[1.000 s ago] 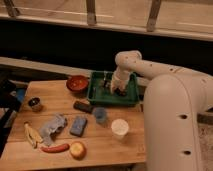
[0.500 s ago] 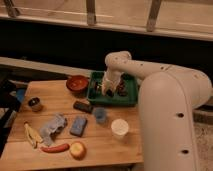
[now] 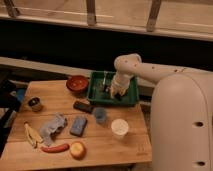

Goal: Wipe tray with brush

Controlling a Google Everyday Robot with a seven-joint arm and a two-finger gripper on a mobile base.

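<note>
Upper centre of frame: dark-green tray at far edge of table, right of red bowl. Gripper down inside tray, near its middle; whether open or closed cannot be told.

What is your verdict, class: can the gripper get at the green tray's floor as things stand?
Probably yes. The gripper hangs low over the tray, inside its rim, with nothing seen between them; the red bowl sits outside, beside the tray.

Arm bent at elbow; gripper low, pointing down.
</note>
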